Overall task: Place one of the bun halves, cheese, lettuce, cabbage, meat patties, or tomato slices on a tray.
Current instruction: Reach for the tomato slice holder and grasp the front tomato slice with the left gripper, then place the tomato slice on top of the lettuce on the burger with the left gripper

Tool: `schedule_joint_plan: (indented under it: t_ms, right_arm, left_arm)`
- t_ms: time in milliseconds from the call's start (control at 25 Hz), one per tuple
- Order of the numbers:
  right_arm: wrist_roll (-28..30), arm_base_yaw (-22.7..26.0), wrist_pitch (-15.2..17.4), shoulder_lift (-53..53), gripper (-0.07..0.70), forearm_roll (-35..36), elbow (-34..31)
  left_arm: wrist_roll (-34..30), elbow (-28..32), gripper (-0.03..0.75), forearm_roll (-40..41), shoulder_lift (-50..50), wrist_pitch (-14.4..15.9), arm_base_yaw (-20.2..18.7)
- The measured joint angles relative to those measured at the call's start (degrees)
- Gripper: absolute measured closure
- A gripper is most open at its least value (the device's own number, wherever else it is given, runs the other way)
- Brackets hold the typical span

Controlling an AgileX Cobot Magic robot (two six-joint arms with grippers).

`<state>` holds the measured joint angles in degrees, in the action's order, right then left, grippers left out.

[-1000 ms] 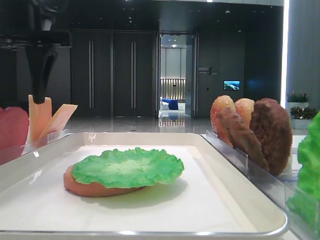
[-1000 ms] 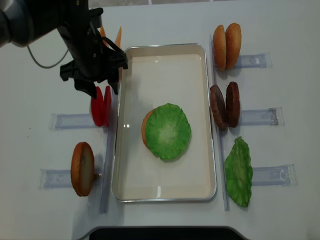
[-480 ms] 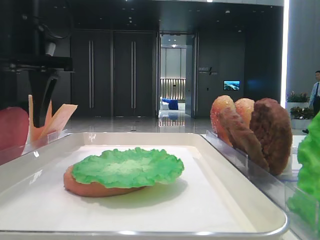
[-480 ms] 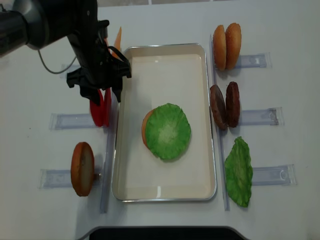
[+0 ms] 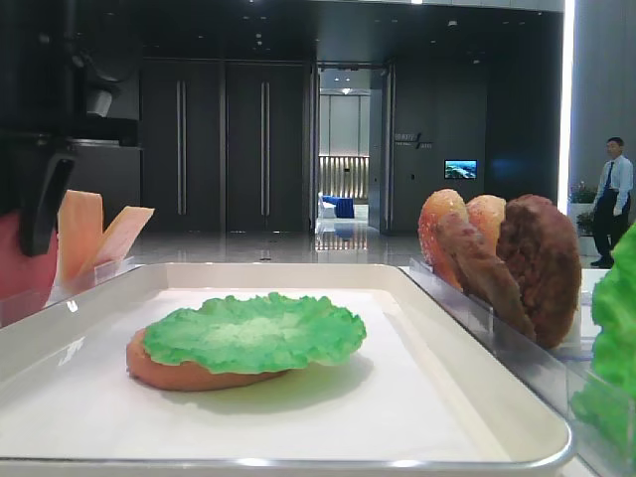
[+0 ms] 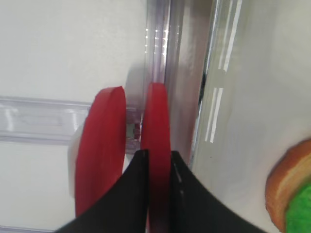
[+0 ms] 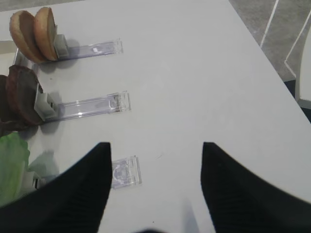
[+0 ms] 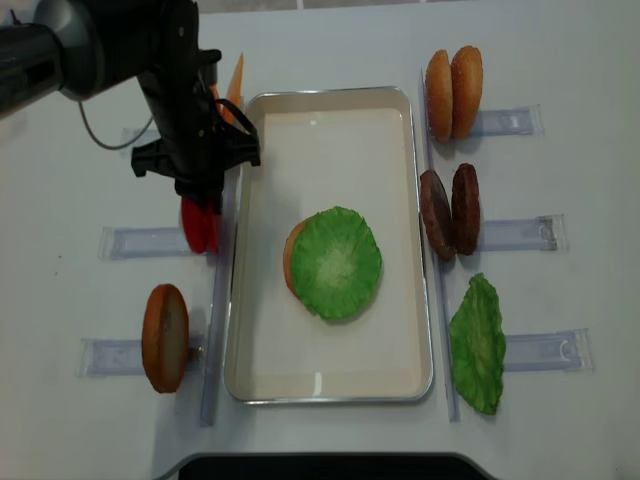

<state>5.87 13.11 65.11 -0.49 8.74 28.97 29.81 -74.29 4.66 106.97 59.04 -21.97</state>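
Note:
Two red tomato slices (image 6: 99, 150) stand on edge in a clear holder just left of the white tray (image 8: 330, 92). My left gripper (image 6: 158, 155) comes down over them and is shut on the right-hand slice (image 6: 156, 116), the one nearer the tray. From above, the gripper (image 8: 205, 205) covers only the far ends of the slices (image 8: 198, 232). On the tray a green lettuce leaf (image 8: 337, 262) lies on a bun half (image 8: 290, 255). My right gripper (image 7: 155, 145) hangs open over bare table, holding nothing.
Right of the tray stand two bun halves (image 8: 453, 92), two meat patties (image 8: 450, 210) and a spare lettuce leaf (image 8: 477, 345), each in a clear holder. On the left are cheese slices (image 8: 235, 75) and another bun half (image 8: 165, 337).
My left gripper has come down over the tomato slices and shut on the slice nearer the tray. Nothing on the tray has moved.

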Motion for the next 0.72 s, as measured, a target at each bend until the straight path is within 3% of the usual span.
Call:
schedule_joint_plan:
  t_ms: [160, 320, 520, 720]
  right_arm:
    - [0.00, 0.00, 0.00, 0.00, 0.240, 0.00, 0.00]
    - [0.00, 0.00, 0.00, 0.00, 0.240, 0.00, 0.00]
    - [0.00, 0.00, 0.00, 0.00, 0.240, 0.00, 0.00]
    - [0.00, 0.00, 0.00, 0.00, 0.240, 0.00, 0.00]
  left_arm:
    - [-2.42, -3.27, 0.655, -3.30, -1.75, 1.47, 0.00]
    - [-4.51, -7.93, 0.655, -11.53, -4.51, 1.12, -0.08]
    - [-6.69, -9.02, 0.657, -16.29, -5.07, 1.10, -0.08]
    - [-18.83, -9.02, 0.657, -30.31, -5.07, -2.90, -0.16]
